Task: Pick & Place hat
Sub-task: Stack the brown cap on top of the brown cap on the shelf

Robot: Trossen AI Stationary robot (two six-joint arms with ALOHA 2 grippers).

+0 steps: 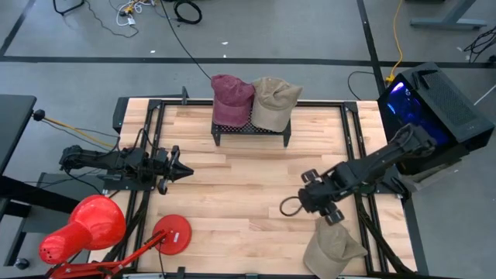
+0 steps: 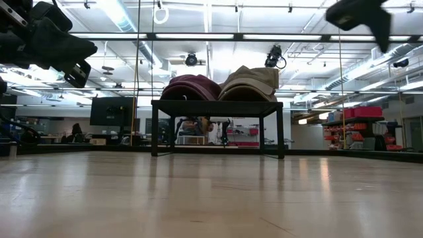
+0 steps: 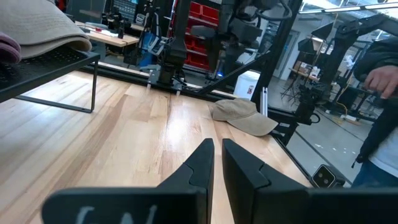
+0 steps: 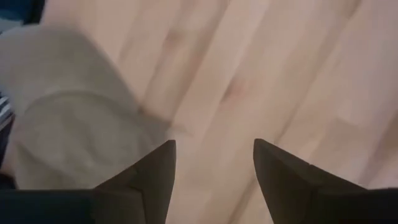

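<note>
- Tan cloth: the loose cap (image 1: 332, 249) I'm after lies on the wooden table (image 1: 248, 194) at about five o'clock in the high view, close to the near edge, flat with its brim out to one side.
- Two more caps sit on the black rack (image 1: 252, 130) at twelve o'clock: a maroon cap (image 1: 231, 97) and a beige cap (image 1: 274, 101), side by side and touching.
- My right gripper (image 1: 329, 208) is on the move well above the table, beside the loose cap and not yet over it, toward three o'clock of table centre. Its jaws stand apart with nothing between them; the right wrist view shows bare wood in the gap and the cap off to one side.
- My left gripper (image 1: 180, 169) waits at nine o'clock, fingers nearly together, holding nothing.
- Handling, as I judge it: light, soft fabric that will collapse and fold under a pinch and could slide on the smooth wood. The brim looks the stiffest part, so I'd take hold of it at the edge, or pinch the crown's front panel near the brim.
- The grasp is not yet made; the cap lies untouched.
</note>
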